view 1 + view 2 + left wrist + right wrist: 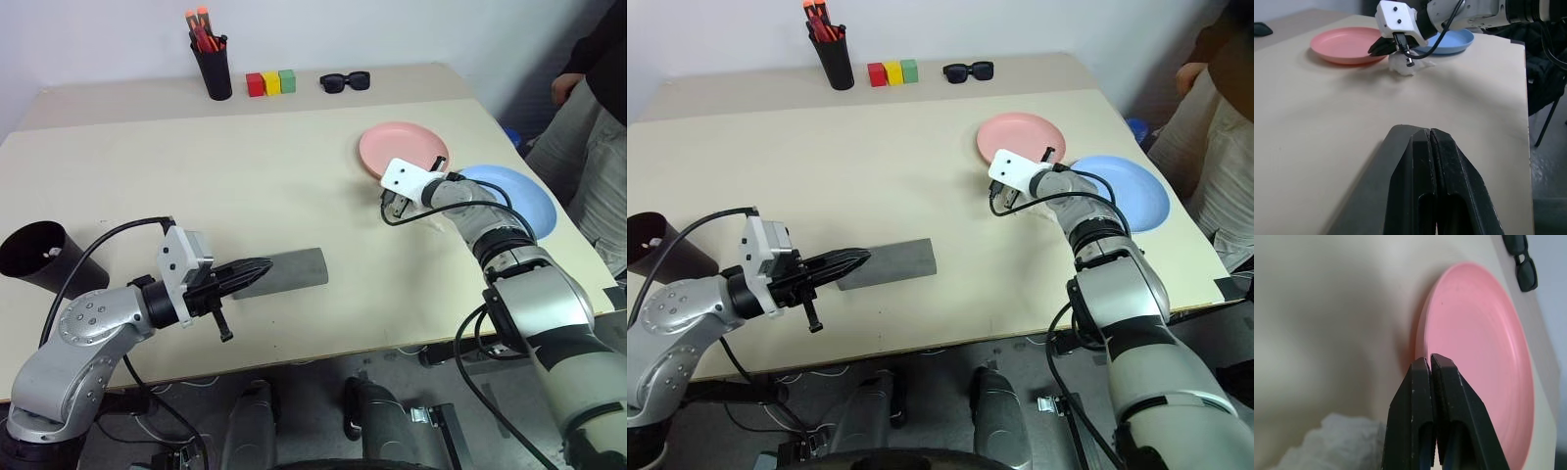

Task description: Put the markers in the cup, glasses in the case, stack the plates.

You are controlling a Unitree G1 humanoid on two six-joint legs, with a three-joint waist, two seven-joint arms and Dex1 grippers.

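Beige tabletop [245,186]: round salmon pink plastic plate [407,147] just beside light blue plate [524,196]; right gripper [1430,364] pinched empty at pink rim, left gripper [1430,142] closed empty over grey fabric case [294,269], well apart.

I can read no text, label, brand or number on anything from here.
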